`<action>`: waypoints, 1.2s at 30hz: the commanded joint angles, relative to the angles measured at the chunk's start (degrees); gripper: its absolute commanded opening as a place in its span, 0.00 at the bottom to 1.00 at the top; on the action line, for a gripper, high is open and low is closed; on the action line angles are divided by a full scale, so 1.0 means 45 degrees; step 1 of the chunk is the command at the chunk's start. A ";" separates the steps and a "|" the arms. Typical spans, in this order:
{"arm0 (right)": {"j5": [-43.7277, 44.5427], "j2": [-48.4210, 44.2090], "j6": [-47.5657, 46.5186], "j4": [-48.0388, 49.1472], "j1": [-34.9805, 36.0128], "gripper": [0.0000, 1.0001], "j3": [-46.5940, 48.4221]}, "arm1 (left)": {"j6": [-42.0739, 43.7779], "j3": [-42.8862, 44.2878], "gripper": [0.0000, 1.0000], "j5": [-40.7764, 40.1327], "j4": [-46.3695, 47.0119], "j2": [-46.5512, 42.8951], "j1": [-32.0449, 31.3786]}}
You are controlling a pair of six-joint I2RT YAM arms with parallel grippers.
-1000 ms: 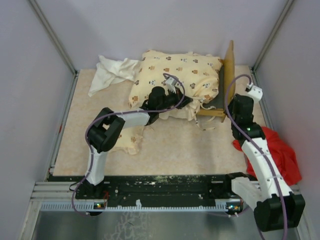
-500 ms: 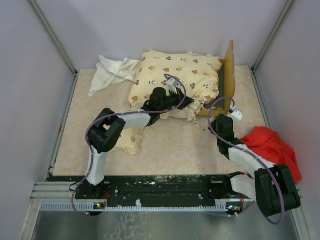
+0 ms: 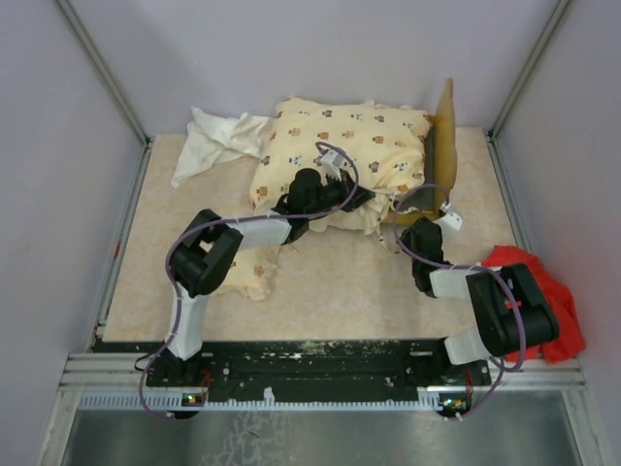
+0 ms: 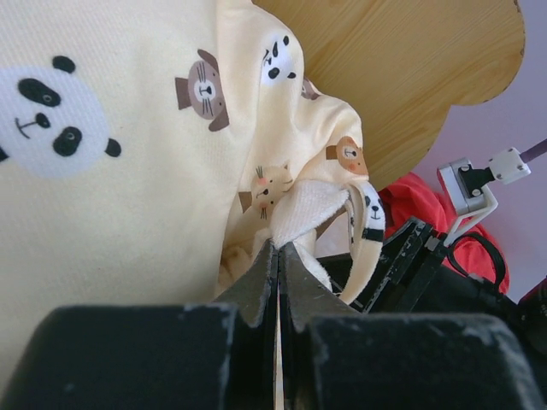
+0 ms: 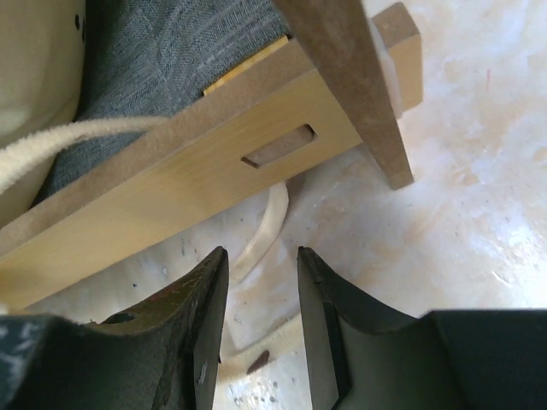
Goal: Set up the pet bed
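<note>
The pet bed's wooden frame (image 3: 444, 136) stands at the back right, its wavy headboard (image 4: 402, 77) upright and its dark grey base (image 5: 171, 51) partly covered. The cream animal-print cushion (image 3: 340, 146) lies bunched over it. My left gripper (image 4: 279, 249) is shut on a fold of the cushion's near edge (image 4: 308, 213). My right gripper (image 5: 262, 256) hangs low at the frame's near corner, open and holding nothing, just below the side rail (image 5: 214, 171). A cream tie strap (image 5: 265, 226) lies on the table beneath it. The small pillow (image 3: 254, 272) lies under my left arm.
A red cloth (image 3: 543, 291) lies crumpled at the right edge behind my right arm. A plain white cloth (image 3: 218, 141) sits at the back left. Grey walls close in on both sides.
My right arm has swung down and leftward from beside the headboard to the frame's near corner, and its jaws have narrowed slightly. The left gripper and cushion have not moved.
</note>
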 commanded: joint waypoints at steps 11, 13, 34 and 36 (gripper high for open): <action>0.0082 0.2024 0.0397 -0.1294 0.0301 0.35 0.2168 | -0.0282 0.0286 0.00 -0.0075 0.0231 -0.0381 0.0134; 0.0283 0.2224 0.0382 -0.1947 0.0425 0.32 0.2514 | -0.0314 0.0331 0.00 -0.0071 0.0210 -0.0344 0.0134; 0.0580 0.0618 0.2471 -0.1361 0.0639 0.00 0.1094 | -0.0467 0.0030 0.00 0.0016 0.0344 -0.0399 0.0134; 0.1147 0.0451 0.2664 -0.2974 0.0635 0.00 0.1376 | -0.0441 -0.0025 0.00 -0.0013 0.0358 -0.0432 0.0134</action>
